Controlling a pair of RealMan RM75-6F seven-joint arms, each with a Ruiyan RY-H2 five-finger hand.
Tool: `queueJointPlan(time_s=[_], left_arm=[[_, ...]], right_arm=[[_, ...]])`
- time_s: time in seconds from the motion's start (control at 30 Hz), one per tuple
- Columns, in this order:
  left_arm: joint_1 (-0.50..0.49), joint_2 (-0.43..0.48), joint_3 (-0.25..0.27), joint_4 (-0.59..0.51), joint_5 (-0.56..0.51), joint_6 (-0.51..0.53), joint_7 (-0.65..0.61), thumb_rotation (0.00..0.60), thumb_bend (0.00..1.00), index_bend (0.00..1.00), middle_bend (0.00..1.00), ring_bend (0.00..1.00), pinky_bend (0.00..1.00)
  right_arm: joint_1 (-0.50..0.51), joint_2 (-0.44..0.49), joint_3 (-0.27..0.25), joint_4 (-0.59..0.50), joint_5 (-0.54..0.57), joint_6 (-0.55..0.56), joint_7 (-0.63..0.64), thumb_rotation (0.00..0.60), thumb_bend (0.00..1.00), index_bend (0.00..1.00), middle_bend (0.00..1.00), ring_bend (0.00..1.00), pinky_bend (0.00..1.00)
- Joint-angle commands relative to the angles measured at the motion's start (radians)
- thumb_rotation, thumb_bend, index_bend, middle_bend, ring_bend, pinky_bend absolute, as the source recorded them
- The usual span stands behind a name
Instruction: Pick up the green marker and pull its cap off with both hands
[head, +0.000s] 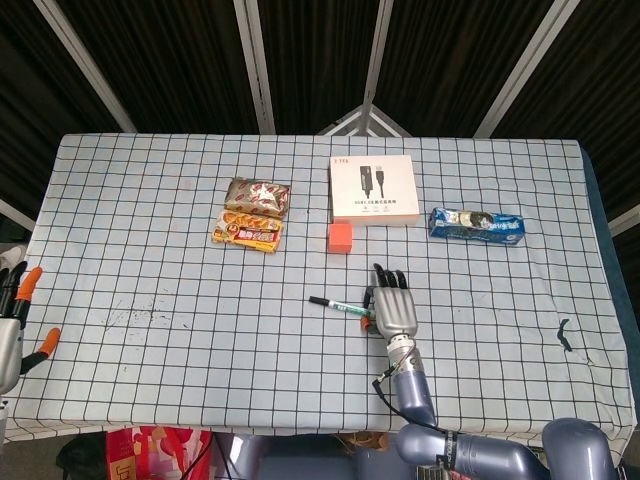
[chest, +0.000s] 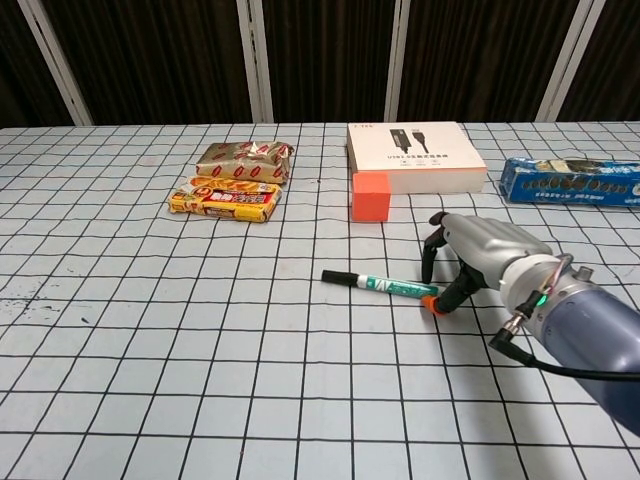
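Observation:
The green marker (head: 340, 305) (chest: 380, 284) lies flat on the checked cloth, black cap end pointing left. My right hand (head: 396, 312) (chest: 480, 255) stands at its right end, fingers arched down to the cloth and apart. Its orange thumb tip touches the marker's right end; nothing is gripped. My left hand (head: 12, 320) shows only at the far left edge of the head view, off the table, fingers spread and empty.
An orange cube (head: 340, 238) (chest: 370, 195) stands in front of a white cable box (head: 373, 189) (chest: 415, 157). Snack packs (head: 250, 212) (chest: 235, 178) lie at the back left, and a blue packet (head: 476, 224) (chest: 570, 181) at the back right.

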Motion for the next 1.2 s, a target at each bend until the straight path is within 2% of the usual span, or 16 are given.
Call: queueJointPlan(time_s=[0.03,0.53,0.77,1.03,1.2], left_arm=[[-0.001,-0.001,0.000,0.001,-0.001,-0.001,0.001,0.600,0.40,0.05,0.01,0.00,0.00],[0.002,0.001,-0.003,0.003,-0.005,0.004,0.004,0.600,0.40,0.06,0.01,0.00,0.00],[0.002,0.000,-0.004,0.000,-0.001,0.008,0.007,0.600,0.40,0.06,0.01,0.00,0.00],[0.002,-0.002,-0.007,0.003,-0.006,0.010,0.013,0.600,0.40,0.06,0.00,0.00,0.00],[-0.001,0.001,-0.004,-0.002,0.002,0.005,-0.004,0.600,0.40,0.07,0.00,0.00,0.00]], right_arm=[[0.003,0.000,0.001,-0.005,0.003,0.000,-0.006,0.600,0.33,0.55,0.06,0.09,0.02],[0.011,-0.010,-0.001,0.011,0.029,-0.019,-0.011,0.600,0.35,0.57,0.06,0.09,0.02],[0.011,-0.005,0.000,0.005,0.012,-0.017,0.005,0.600,0.45,0.73,0.06,0.11,0.02],[-0.008,0.020,-0.003,-0.010,-0.035,-0.035,0.094,0.600,0.49,0.76,0.08,0.13,0.02],[-0.031,0.072,-0.001,-0.065,-0.071,-0.040,0.159,0.600,0.49,0.78,0.08,0.13,0.02]])
